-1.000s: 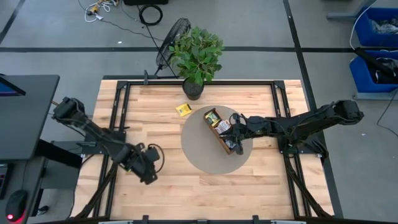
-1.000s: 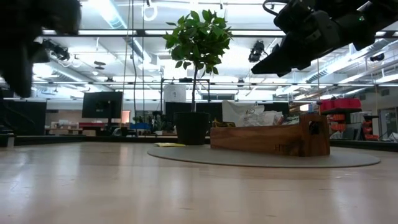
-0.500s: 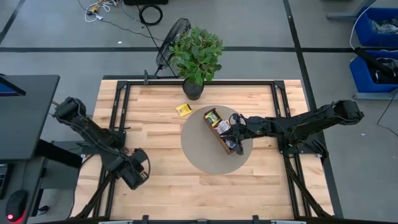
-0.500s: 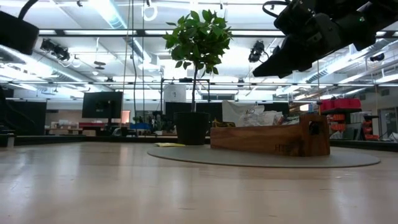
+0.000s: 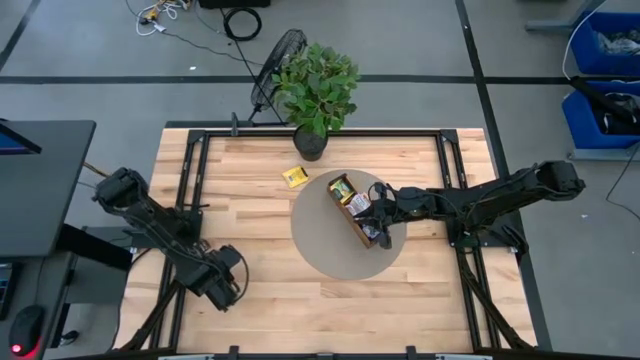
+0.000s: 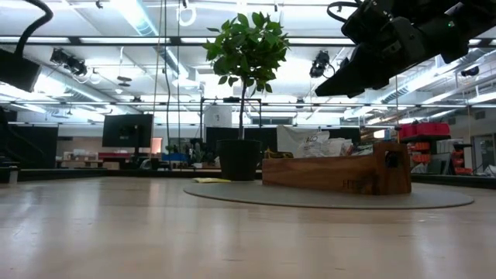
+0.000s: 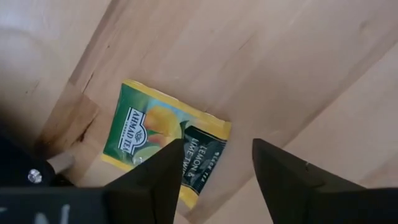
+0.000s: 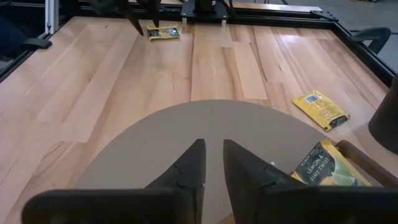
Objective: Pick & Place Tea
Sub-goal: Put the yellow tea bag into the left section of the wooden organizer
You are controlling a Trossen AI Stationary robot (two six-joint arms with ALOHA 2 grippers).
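Observation:
A green-and-yellow tea packet (image 7: 163, 140) lies flat on the wood near the table's left side. My left gripper (image 7: 216, 149) points down over it, open. One finger stands over the packet's edge and the other over bare wood. I cannot tell whether they touch it. The right wrist view shows the same packet (image 8: 163, 32) far off. A yellow tea packet (image 5: 294, 177) lies flat beside the round mat (image 5: 320, 250). The wooden box (image 5: 356, 212) on the mat holds more packets (image 8: 323, 167). My right gripper (image 5: 378, 215) hovers over the box, its fingers (image 8: 186, 165) a narrow gap apart, with nothing between them.
A potted plant (image 5: 318, 90) stands at the table's far edge, just behind the yellow packet. Black frame rails (image 5: 190, 200) run along the table's left and right sides. Bare wood lies between my left gripper and the mat.
My left gripper has swung toward the table's near left corner and sunk lower, and its wrist has rolled. My right arm has kept still over the box.

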